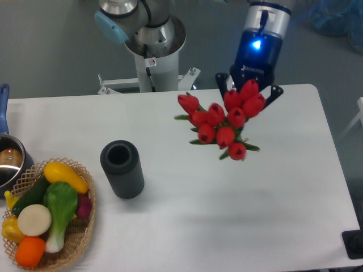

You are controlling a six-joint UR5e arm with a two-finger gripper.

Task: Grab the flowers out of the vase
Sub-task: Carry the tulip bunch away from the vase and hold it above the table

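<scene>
The stems of the flowers [224, 122] are hidden behind the red buds, and the tool [249, 93] is mostly covered by the topmost blooms, so only the dark tips of its two fingers [222, 83] show on either side. The arm comes in from the top edge, its upper part cut off, wrist glowing blue and pointing down toward the surface [238, 204]. The tool is clenched around the flowers, which hang in the air over the right half of the surface, well apart from the vase [122, 169]. The vase stands upright near a wicker basket [79, 229] of toy vegetables; a pot [8, 161] is cropped at the left edge.
</scene>
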